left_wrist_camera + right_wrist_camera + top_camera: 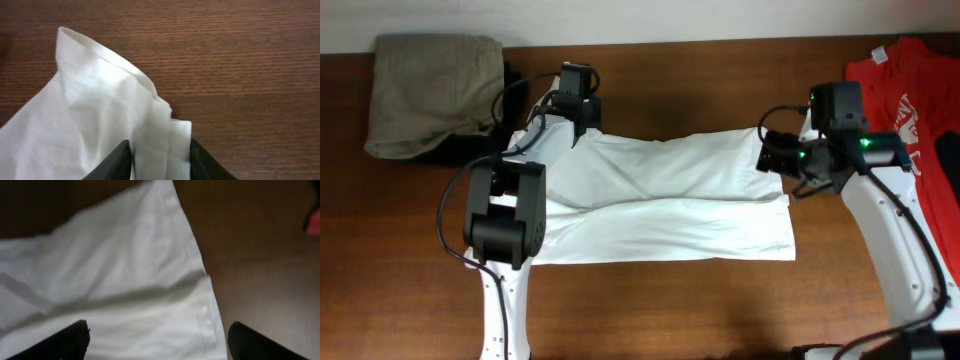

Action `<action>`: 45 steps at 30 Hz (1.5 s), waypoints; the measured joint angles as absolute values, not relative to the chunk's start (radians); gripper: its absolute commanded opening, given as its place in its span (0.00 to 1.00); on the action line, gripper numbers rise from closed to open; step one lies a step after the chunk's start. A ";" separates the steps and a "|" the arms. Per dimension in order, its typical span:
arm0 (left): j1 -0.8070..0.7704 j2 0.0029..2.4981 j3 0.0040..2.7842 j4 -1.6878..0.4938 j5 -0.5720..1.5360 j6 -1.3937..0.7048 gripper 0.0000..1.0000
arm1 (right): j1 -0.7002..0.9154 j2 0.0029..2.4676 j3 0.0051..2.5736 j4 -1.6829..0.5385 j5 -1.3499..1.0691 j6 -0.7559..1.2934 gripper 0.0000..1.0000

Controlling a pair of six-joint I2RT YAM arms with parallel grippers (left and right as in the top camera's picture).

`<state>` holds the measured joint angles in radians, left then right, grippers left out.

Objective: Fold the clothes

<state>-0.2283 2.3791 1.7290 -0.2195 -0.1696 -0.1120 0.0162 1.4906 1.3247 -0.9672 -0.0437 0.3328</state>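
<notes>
- Fingers (120,165) on your left gripper (160,162) are part open around a bunched fold of the white T-shirt (670,200), and the cloth fills the gap between them.
- Your right gripper (778,155) is spread wide with nothing in it, hanging over the shirt's right-hand edge.
- You've got the shirt lying partly folded across the middle of the worktop (670,310).
- Khaki garment (430,90) sits in the back-left corner, red T-shirt (905,85) in the back-right.

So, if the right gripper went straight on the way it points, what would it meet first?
The white T-shirt, near its hemmed edge, straight ahead of the open right gripper; the table lies beneath it. How far off is unclear.
</notes>
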 measured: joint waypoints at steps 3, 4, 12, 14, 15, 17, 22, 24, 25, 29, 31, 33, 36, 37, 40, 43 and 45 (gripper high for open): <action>-0.226 2.379 1.729 -0.220 -0.170 -0.112 0.35 | 0.016 1.552 1.324 -0.841 -0.043 0.321 0.90; -0.226 2.379 1.729 -0.221 -0.171 -0.112 0.35 | 0.016 1.575 1.325 -0.799 -0.044 0.311 0.90; -0.227 2.381 1.730 -0.219 -0.174 -0.112 0.32 | 0.016 1.873 1.326 -0.436 -0.044 0.272 0.92; -0.227 2.381 1.730 -0.219 -0.173 -0.112 0.28 | 0.016 1.935 1.326 -0.382 -0.043 0.268 0.92; -0.227 2.381 1.730 -0.219 -0.173 -0.112 0.28 | 0.016 1.968 1.328 -0.364 -0.044 0.267 0.92; -0.227 2.381 1.730 -0.220 -0.173 -0.112 0.28 | 0.016 2.031 1.330 -0.342 -0.044 0.262 0.92; -0.227 2.381 1.731 -0.224 -0.174 -0.112 0.28 | 0.016 2.079 1.352 -0.304 -0.027 0.236 0.92; -0.227 2.381 1.731 -0.224 -0.174 -0.112 0.28 | 0.016 2.079 1.357 -0.297 -0.017 0.228 0.91; -0.227 2.381 1.732 -0.224 -0.174 -0.112 0.28 | 0.016 2.079 1.358 -0.297 -0.015 0.224 0.90; -0.227 2.381 1.732 -0.226 -0.174 -0.112 0.28 | 0.016 2.079 1.357 -0.298 -0.007 0.215 0.58; -0.227 2.381 1.732 -0.226 -0.174 -0.112 0.28 | 0.016 2.079 1.357 -0.303 -0.004 0.212 0.52; -0.227 2.381 1.732 -0.226 -0.174 -0.112 0.28 | 0.016 2.079 1.357 -0.307 -0.001 0.208 0.51; -0.227 2.381 1.732 -0.226 -0.174 -0.112 0.28 | 0.016 2.079 1.358 -0.309 -0.001 0.207 0.52; -0.227 2.381 1.732 -0.227 -0.174 -0.112 0.28 | 0.016 2.079 1.357 -0.309 -0.001 0.207 0.55; -0.227 2.381 1.732 -0.227 -0.174 -0.112 0.28 | 0.016 2.079 1.358 -0.309 0.021 0.206 0.60; -0.227 2.381 1.732 -0.227 -0.174 -0.112 0.28 | 0.016 2.083 1.358 -0.309 0.038 0.205 0.58; -0.227 2.381 1.732 -0.227 -0.174 -0.112 0.28 | 0.016 2.094 1.358 -0.308 0.047 0.207 0.47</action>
